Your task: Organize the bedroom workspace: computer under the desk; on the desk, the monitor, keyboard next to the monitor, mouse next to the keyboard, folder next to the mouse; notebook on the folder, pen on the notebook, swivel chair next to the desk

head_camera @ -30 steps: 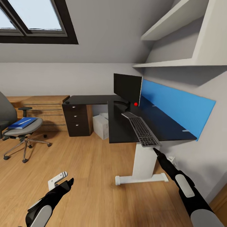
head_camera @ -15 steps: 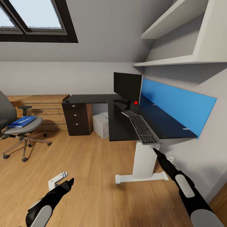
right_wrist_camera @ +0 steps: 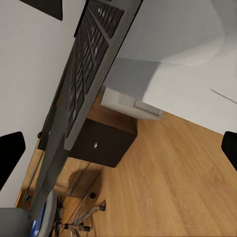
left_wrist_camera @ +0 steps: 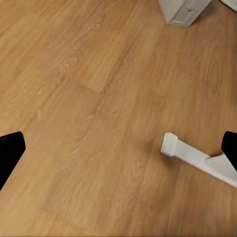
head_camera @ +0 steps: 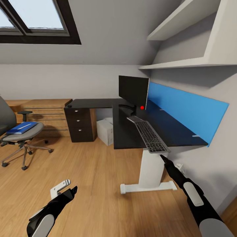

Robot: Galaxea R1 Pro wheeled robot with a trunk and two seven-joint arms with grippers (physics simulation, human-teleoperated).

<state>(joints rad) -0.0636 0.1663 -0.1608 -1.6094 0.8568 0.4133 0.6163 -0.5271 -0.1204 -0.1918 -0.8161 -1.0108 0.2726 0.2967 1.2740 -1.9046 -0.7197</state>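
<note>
At far left, on the wooden floor (head_camera: 98, 171), we see the swivel chair (head_camera: 19, 138) with the blue folder (head_camera: 22, 127) lying on its seat, well apart from the worktop (head_camera: 125, 131). Our left hand (head_camera: 67, 191) hangs low over the floor, fingers apart. Under the black worktop stands the white computer (head_camera: 106, 131). On it stand the monitor (head_camera: 133, 90) and, overhanging the near edge, the keyboard (head_camera: 148, 135). Our right hand (head_camera: 163, 158) sits just below that edge, fingers spread.
</note>
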